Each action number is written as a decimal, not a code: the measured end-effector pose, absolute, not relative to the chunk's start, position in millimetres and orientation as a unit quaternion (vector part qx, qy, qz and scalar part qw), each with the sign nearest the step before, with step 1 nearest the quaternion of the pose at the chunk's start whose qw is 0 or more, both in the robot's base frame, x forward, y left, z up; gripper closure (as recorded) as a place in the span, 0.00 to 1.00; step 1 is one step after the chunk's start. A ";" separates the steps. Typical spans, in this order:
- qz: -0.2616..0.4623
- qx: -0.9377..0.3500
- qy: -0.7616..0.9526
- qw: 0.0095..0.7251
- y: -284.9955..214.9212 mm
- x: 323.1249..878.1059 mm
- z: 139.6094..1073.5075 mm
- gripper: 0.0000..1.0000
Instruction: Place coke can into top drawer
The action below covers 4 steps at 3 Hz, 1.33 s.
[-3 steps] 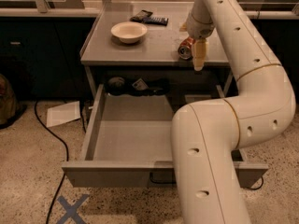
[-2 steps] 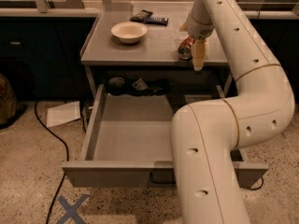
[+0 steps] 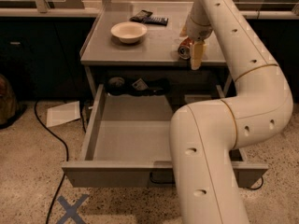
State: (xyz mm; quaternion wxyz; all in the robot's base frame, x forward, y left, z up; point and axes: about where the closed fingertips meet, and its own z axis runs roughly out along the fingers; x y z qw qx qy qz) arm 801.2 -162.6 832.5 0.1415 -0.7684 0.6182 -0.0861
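— Grey top drawer [image 3: 126, 141]?
— Pulled wide open, under the tabletop [image 3: 154, 45].
— And the gripper [image 3: 193, 55]?
— At the tabletop's front right, against the coke can [image 3: 184, 50], which lies there on its side. Whether it grips, I cannot tell.

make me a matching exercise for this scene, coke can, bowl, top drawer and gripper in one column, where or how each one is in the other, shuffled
Things
1. coke can
2. cream bowl
3. top drawer
4. gripper

Place or state
A. pulled out, open, below the tabletop
B. red, on the tabletop near its right front edge
C. upright on the tabletop, left of centre
D. pointing down over the tabletop's right front edge, right beside the can

Pairs: 1-B, 2-C, 3-A, 4-D
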 end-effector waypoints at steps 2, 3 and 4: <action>-0.086 -0.768 0.618 0.142 -162.6 801.2 832.5 0.65; -0.086 -0.768 0.618 0.142 -162.6 801.2 832.5 0.88; -0.090 -0.767 0.617 0.152 -158.3 807.1 832.6 1.00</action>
